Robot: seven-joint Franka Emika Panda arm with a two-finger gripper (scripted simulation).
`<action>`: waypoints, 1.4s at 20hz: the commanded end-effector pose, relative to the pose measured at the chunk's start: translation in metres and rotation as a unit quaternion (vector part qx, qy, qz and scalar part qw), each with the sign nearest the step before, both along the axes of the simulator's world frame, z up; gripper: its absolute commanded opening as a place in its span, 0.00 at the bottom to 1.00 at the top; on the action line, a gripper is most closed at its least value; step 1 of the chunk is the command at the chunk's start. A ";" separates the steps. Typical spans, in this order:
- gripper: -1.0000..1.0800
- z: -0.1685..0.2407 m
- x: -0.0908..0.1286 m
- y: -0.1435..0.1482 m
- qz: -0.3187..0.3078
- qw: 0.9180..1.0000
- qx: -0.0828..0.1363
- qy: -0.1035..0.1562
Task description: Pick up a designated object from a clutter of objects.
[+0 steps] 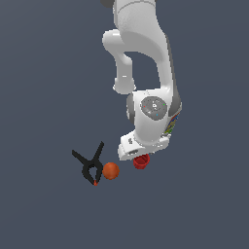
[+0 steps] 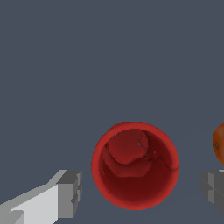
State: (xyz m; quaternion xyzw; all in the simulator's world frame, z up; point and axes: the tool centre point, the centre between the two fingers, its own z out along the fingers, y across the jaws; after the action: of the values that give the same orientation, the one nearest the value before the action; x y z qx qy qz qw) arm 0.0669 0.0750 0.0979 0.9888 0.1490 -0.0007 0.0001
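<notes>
On a bare grey-blue floor [image 1: 44,73], the gripper [image 2: 140,192] is hanging spread around the upright red cup [image 2: 135,165], beside the orange ball [image 1: 111,170]. Next comes lowering, then closing on its walls.

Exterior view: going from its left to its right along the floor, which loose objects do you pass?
Black spring clamp → orange ball → red cup, partly under the gripper → colourful object, mostly hidden behind the arm.
</notes>
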 end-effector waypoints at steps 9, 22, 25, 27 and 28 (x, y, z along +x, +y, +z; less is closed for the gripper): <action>0.96 -0.040 -0.001 0.000 0.001 1.000 0.000 0.000; 0.00 -0.051 0.000 0.000 0.001 1.000 0.000 -0.001; 0.00 -0.051 0.000 0.000 0.001 1.000 0.000 -0.001; 0.00 -0.049 0.000 0.000 0.001 1.000 0.000 -0.001; 0.00 -0.049 0.000 -0.001 0.001 1.000 0.000 -0.001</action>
State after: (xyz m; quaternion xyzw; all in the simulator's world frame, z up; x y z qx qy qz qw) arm 0.0671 0.0746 0.0483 0.9887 0.1496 -0.0001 0.0002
